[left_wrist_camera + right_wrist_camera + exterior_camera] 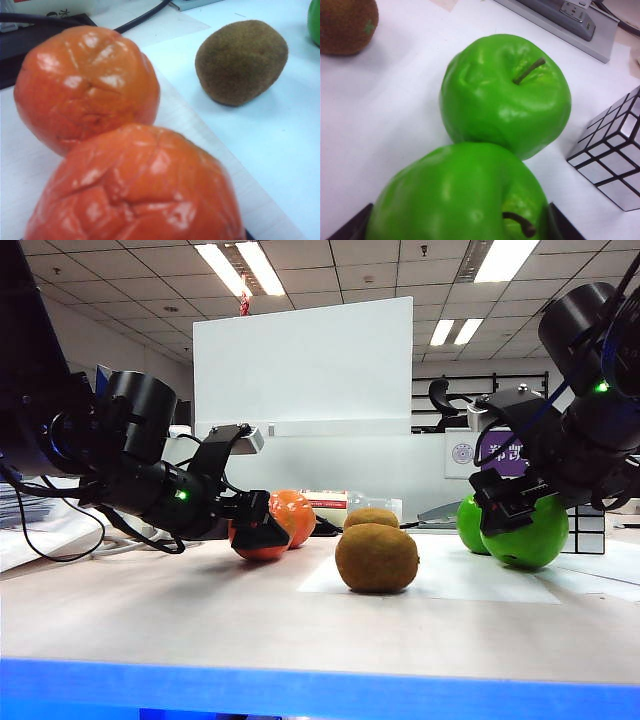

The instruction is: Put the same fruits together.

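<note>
Gripping the nearer glossy orange-red faceted toy ball (258, 543), the left gripper (262, 533) is reaching low over the left of the pale tabletop (200, 615), its dark jaws closed around that wide fruit. The second glossy orange-red ball (296, 515) is sitting just behind it, touching it in the left wrist view (85, 85); both are showing creased, shiny skins. On the right, the right gripper (510, 515) is clamping the nearer shiny bright green toy apple (530, 535), with the other shiny green apple (472, 523) touching it on its far left side and showing a brown stem (529, 71). Between the pairs, the nearer fuzzy brown oval toy kiwi (377, 557) is lying on a white sheet (450, 585) with its long axis running left to right; the farther fuzzy brown kiwi (372, 517) is partly hidden behind it. Gripper fingers are mostly cut off in both wrist views. A small silver mirror cube (585, 530) is standing just right of the held apple, half hidden by it.
</note>
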